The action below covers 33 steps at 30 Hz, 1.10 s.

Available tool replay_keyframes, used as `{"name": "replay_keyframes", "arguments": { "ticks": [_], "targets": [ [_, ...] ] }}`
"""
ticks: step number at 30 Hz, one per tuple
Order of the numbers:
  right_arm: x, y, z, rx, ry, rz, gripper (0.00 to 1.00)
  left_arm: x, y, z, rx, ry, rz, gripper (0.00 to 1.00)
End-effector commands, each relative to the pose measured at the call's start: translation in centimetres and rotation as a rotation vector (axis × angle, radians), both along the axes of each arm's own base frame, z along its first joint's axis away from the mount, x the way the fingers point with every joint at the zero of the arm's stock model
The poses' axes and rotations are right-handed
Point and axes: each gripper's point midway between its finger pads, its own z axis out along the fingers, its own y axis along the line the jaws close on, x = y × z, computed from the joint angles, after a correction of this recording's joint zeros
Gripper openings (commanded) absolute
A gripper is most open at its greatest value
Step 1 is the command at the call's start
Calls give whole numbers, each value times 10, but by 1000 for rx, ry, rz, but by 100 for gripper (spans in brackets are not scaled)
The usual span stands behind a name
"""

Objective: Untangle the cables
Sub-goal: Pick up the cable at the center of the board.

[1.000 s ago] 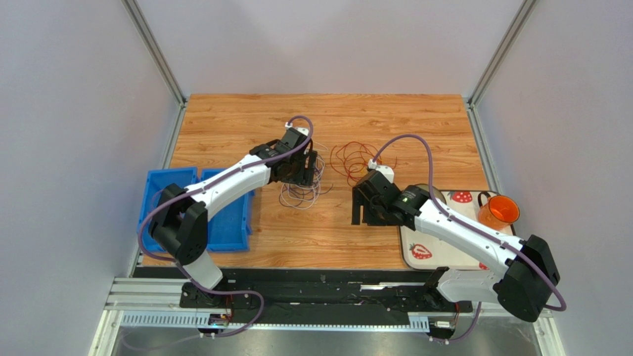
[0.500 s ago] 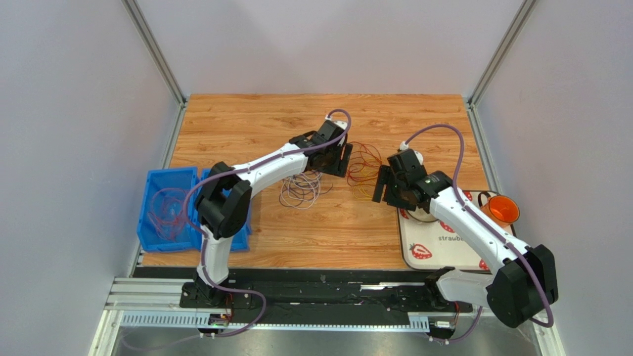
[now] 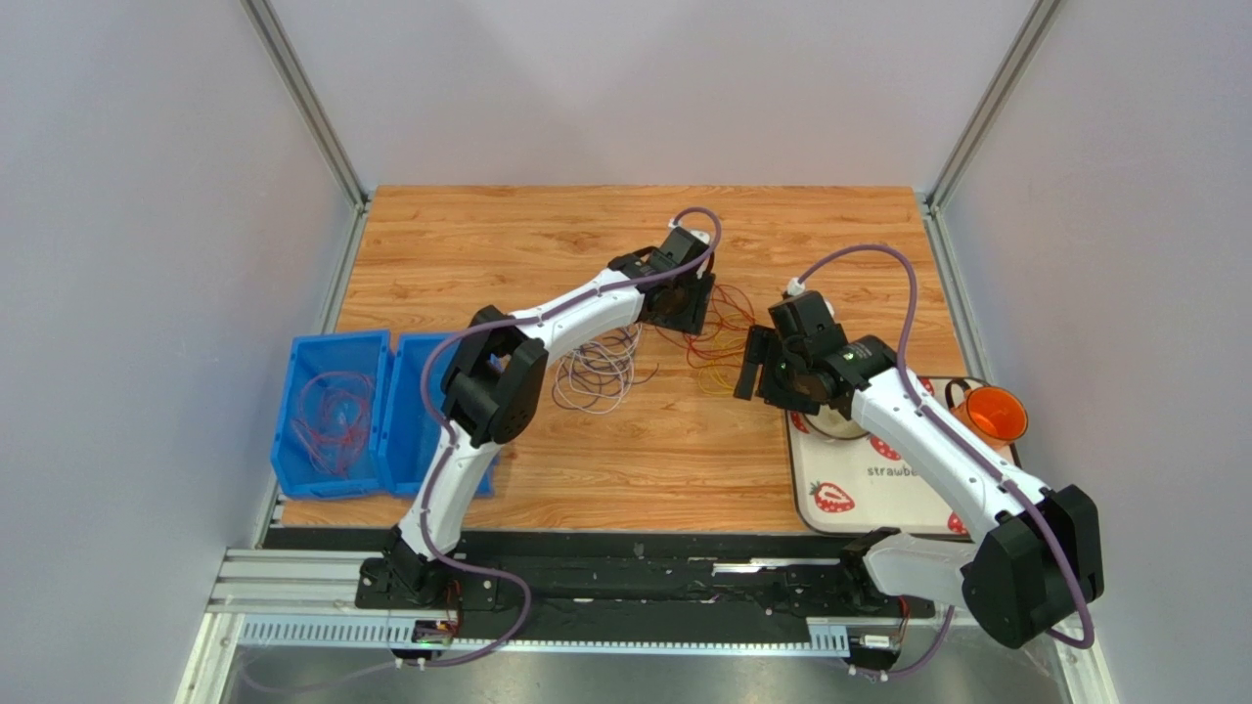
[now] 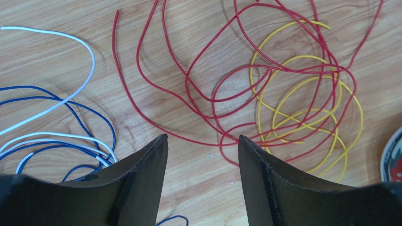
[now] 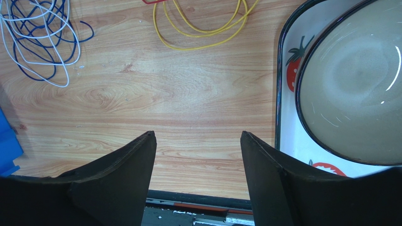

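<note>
Red cable (image 4: 214, 94) and yellow cable (image 4: 258, 106) lie in overlapping loops on the wooden table; from above they show just right of my left gripper (image 3: 728, 330). A white cable (image 4: 92, 59) and a blue cable (image 4: 113, 132) lie in a separate bundle (image 3: 595, 374) to the left. My left gripper (image 4: 202, 139) is open and empty, its tips at the near edge of the red loops (image 3: 688, 304). My right gripper (image 5: 198, 134) is open and empty over bare wood beside the tray (image 3: 764, 367). The yellow loop (image 5: 198, 48) and the white-blue bundle (image 5: 40, 37) lie ahead of it.
Two blue bins (image 3: 385, 440) stand at the left edge, one holding reddish cables (image 3: 335, 411). A strawberry-print tray (image 3: 845, 496) at the right carries a grey bowl (image 5: 354, 84) and an orange cup (image 3: 988, 417).
My left arm has swung right, from over the white-blue bundle to the red and yellow loops. My right gripper has moved right and forward, next to the tray.
</note>
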Motion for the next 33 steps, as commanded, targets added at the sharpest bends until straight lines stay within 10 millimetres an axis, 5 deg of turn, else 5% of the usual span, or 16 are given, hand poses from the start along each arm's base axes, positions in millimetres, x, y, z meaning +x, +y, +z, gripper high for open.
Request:
{"name": "replay_keyframes", "arguments": {
  "ticks": [1, 11, 17, 30, 33],
  "targets": [
    [5, 3, 12, 17, -40, 20, 70, 8, -1, -6, 27, -2, 32, 61],
    [-2, 2, 3, 13, -11, 33, 68, 17, -4, -24, 65, 12, 50, 54],
    [-5, 2, -2, 14, 3, 41, 68, 23, -8, -21, 52, -1, 55, 41],
    [-8, 0, -4, 10, 6, 47, 67, 29, -8, -24, 76, -4, 72, 43],
    [-9, -1, -5, 6, 8, 46, 67, 30, -8, -31, 95, 5, 71, 31]
  ]
}}
